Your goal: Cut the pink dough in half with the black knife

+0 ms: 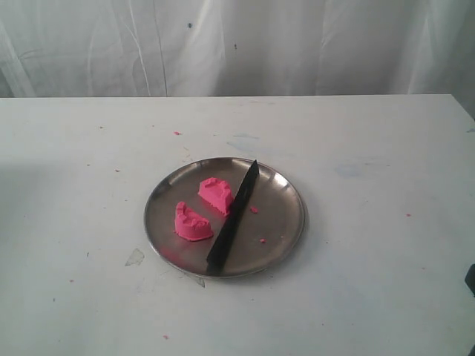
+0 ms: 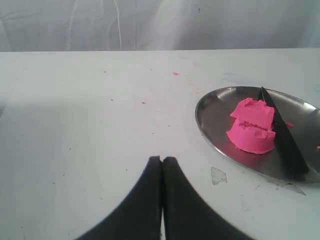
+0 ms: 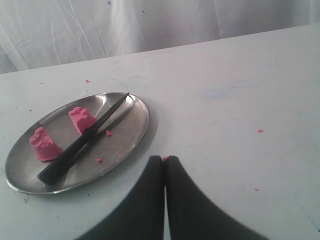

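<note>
The pink dough lies in two half-mound pieces on a round metal plate (image 1: 282,222): one piece (image 1: 216,194) toward the back, the other (image 1: 191,222) nearer the front left. The black knife (image 1: 234,219) rests on the plate to the right of the pieces, tip pointing away. The left wrist view shows both pieces (image 2: 252,126) and the knife (image 2: 285,137) on the plate (image 2: 212,117). My left gripper (image 2: 162,160) is shut and empty over bare table, left of the plate. My right gripper (image 3: 164,159) is shut, empty, right of the plate (image 3: 127,137), knife (image 3: 82,140) and dough (image 3: 80,119).
Tiny pink crumbs dot the plate (image 1: 254,210) and the white table (image 1: 177,133). A pale flake (image 1: 135,257) lies on the table left of the plate. A white curtain hangs behind the table's far edge. A dark arm part (image 1: 470,280) shows at the right border.
</note>
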`<state>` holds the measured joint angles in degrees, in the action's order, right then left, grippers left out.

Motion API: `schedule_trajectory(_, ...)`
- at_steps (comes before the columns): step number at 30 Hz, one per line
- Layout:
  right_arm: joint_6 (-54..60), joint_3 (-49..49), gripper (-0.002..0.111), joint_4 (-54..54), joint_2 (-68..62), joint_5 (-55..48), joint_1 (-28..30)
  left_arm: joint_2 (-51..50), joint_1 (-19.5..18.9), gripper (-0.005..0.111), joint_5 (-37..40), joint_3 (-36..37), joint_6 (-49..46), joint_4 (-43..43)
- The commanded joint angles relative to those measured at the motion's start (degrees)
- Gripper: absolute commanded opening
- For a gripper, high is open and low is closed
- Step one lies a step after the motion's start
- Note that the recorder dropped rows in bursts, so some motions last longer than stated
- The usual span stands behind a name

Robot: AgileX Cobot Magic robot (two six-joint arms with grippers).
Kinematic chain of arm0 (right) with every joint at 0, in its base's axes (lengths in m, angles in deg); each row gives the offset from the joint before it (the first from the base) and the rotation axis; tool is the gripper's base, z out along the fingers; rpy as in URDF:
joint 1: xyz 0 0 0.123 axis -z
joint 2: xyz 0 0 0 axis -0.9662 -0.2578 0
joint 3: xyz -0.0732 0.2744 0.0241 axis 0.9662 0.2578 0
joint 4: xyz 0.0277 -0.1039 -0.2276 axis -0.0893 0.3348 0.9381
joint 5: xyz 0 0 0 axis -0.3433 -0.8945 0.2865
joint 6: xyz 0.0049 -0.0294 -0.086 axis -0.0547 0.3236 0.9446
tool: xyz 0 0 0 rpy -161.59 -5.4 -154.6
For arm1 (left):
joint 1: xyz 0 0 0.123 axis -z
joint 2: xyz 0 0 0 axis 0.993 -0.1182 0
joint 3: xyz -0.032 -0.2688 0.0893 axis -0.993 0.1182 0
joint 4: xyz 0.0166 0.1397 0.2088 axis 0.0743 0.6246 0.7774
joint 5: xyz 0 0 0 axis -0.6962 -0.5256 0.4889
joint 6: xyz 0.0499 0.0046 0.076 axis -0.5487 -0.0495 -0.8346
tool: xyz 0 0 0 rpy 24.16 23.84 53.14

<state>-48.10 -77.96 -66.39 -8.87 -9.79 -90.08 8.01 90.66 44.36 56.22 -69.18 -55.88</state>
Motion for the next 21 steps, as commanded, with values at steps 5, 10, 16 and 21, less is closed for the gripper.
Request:
schedule_trajectory(5, 0.03, 0.29, 0.0, -0.06, 0.26, 0.36, 0.24, 2.46, -0.04, 0.0, 0.71, 0.27, -0.55, -0.67)
schedule_trajectory(10, 0.03, 0.29, 0.0, -0.06, 0.26, 0.36, 0.24, 2.46, -0.04, 0.0, 0.71, 0.27, -0.55, -0.67)
schedule_trajectory(16, 0.03, 0.29, 0.0, -0.06, 0.26, 0.36, 0.24, 2.46, -0.04, 0.0, 0.71, 0.27, -0.55, -0.67)
schedule_trajectory(21, 0.03, 0.29, 0.0, -0.06, 0.26, 0.36, 0.24, 2.46, -0.04, 0.0, 0.71, 0.27, -0.55, -0.67)
